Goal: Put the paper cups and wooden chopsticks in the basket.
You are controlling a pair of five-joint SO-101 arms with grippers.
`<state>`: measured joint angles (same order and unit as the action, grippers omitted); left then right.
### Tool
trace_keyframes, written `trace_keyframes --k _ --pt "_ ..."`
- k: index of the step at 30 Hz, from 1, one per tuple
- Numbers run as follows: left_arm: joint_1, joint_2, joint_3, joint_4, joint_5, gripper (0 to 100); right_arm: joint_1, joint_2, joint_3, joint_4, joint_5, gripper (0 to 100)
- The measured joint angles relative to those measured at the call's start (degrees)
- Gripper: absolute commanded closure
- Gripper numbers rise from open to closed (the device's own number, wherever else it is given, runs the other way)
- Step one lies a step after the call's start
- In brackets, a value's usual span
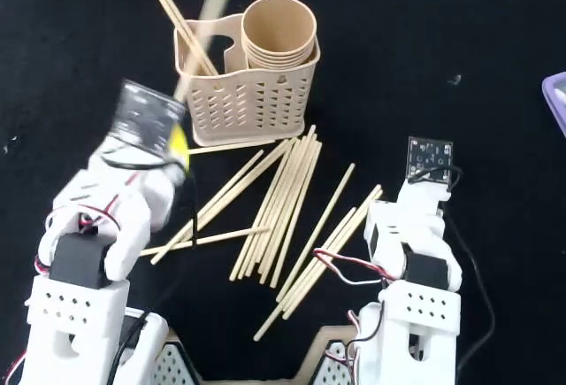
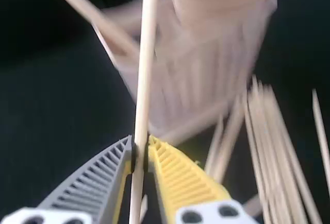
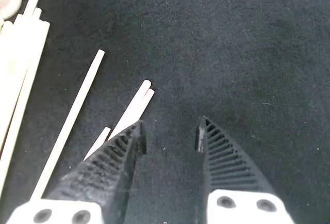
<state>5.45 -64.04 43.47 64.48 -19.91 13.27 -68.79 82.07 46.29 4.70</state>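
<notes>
Left wrist view, basket (image 2: 206,80) blurred, gripper (image 2: 140,145) clamping chopstick (image 2: 146,54)

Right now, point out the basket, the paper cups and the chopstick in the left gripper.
basket (image 1: 256,102), high view, front slotted wall.
paper cups (image 1: 279,26), high view, inside of the top cup.
chopstick (image 2: 146,54), left wrist view, middle of the shaft.

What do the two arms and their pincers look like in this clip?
The left arm and right arm are white shells around black motors, with red and black wires at the joints. The left pincer has one grey and one yellow ribbed, tapering finger; the right pincer has two black ones.
</notes>
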Motion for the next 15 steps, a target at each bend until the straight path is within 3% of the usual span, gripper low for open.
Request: trace_keyframes --k 3,5,10,15 --pt "0.09 0.09 2.02 13.27 -7.65 97 0.0 0.0 0.0 0.0 0.0 82.0" --pt "0.0 2.37 5.98 15.38 -11.78 97 0.0 0.0 0.0 0.0 0.0 82.0" --pt "0.0 10.55 16.88 10.81 -14.07 97 0.0 0.0 0.0 0.0 0.0 82.0" --pt "0.0 20.13 18.46 4.92 -14.33 95 0.0 0.0 0.0 0.0 0.0 82.0"
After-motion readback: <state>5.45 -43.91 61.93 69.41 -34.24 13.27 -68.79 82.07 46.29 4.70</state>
